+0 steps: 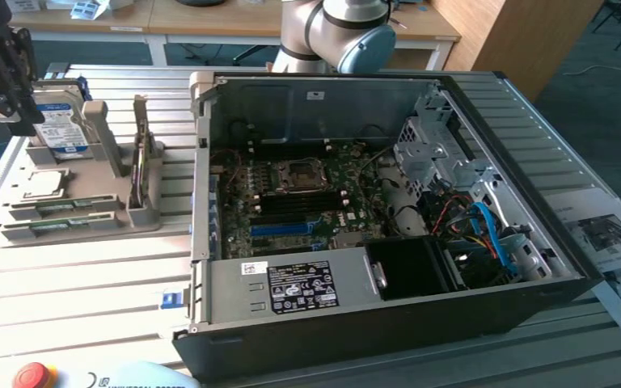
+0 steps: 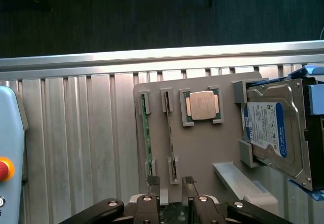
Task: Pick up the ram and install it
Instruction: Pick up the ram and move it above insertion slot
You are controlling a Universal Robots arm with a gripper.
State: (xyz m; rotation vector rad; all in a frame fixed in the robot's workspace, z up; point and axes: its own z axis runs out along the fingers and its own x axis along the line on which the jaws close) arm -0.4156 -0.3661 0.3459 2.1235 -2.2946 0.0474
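My tool (image 2: 171, 181) hung partly open, pinching nothing, over the gray holder (image 2: 202, 153). The ram (image 2: 147, 133) stood on edge in the slot along the holder's edge farthest from the hard drive (image 2: 268, 133).

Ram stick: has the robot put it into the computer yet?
Nothing is done yet: both ram sticks sit in the grey tray, and the memory slots in the computer look empty. In hand: nothing; the claw hovers open and empty over the tray. Left: the whole pick-up and fitting.
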